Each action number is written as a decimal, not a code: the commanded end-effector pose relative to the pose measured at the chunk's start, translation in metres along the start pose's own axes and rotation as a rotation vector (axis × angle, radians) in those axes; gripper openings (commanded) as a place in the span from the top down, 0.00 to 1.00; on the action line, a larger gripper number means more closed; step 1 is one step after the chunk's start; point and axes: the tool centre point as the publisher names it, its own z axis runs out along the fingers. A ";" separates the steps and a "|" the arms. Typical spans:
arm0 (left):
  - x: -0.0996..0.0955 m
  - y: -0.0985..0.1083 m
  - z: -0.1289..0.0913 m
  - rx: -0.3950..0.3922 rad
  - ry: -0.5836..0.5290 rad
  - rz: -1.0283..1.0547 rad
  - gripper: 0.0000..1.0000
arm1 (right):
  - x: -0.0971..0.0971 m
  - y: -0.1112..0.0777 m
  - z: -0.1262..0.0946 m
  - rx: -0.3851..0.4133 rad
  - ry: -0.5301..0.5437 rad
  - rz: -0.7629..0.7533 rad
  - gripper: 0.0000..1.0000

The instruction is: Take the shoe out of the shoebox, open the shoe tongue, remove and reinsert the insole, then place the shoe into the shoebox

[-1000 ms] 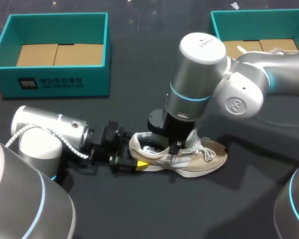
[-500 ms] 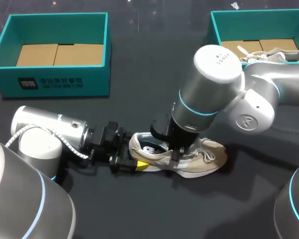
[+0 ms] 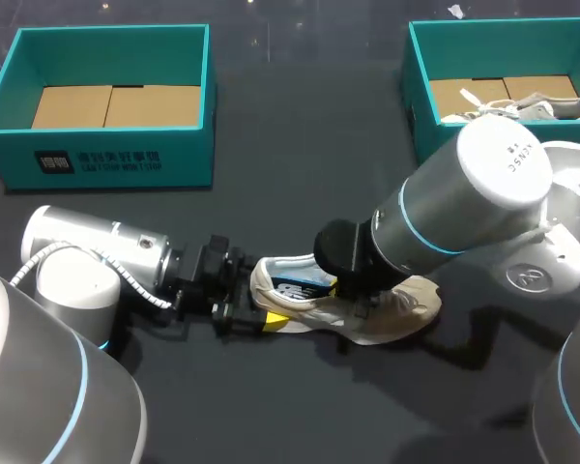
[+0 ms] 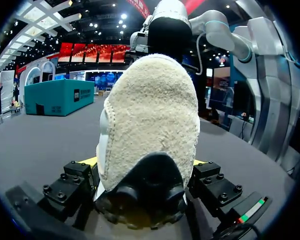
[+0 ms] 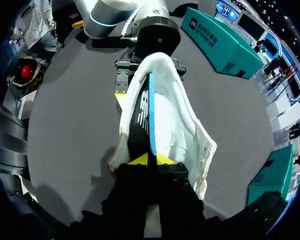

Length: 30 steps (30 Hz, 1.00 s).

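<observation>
A beige sneaker (image 3: 401,302) lies on its sole on the dark table, toe to the right. My left gripper (image 3: 261,314) has its fingers on both sides of the heel (image 4: 150,120), holding it. My right gripper (image 3: 343,288) sits over the shoe's opening. It is shut on the black-and-blue insole (image 5: 142,120), whose middle is pinched between the yellow tips (image 5: 152,160). The insole (image 3: 300,286) stands partly raised inside the shoe (image 5: 182,127). The left gripper (image 5: 147,67) shows beyond the heel in the right wrist view.
A teal shoebox (image 3: 111,159) with a cardboard floor stands at the back left. A second teal box (image 3: 420,92) at the back right holds another pale shoe (image 3: 551,104). My right arm's big elbow (image 3: 503,164) hangs over the table's right half.
My right arm has tilted and swung its elbow to the right. Its fingers closed on the insole, which now shows raised in the shoe's opening. The left arm has kept still.
</observation>
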 end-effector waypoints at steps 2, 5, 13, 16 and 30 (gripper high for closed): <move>0.000 0.005 -0.002 -0.001 -0.002 -0.001 1.00 | -0.001 -0.015 -0.010 -0.142 -0.011 -0.002 1.00; 0.000 0.005 -0.002 -0.001 -0.002 -0.001 1.00 | -0.004 -0.017 -0.011 -0.155 -0.004 -0.005 1.00; 0.000 0.005 -0.002 -0.001 -0.002 -0.001 1.00 | -0.018 0.002 -0.021 -0.170 0.016 -0.107 1.00; 0.000 0.005 -0.002 -0.001 -0.002 -0.001 1.00 | -0.025 0.014 -0.024 -0.166 0.038 -0.158 1.00; 0.000 0.005 -0.002 -0.001 -0.002 -0.001 1.00 | -0.032 0.058 -0.012 -0.163 0.158 -0.270 1.00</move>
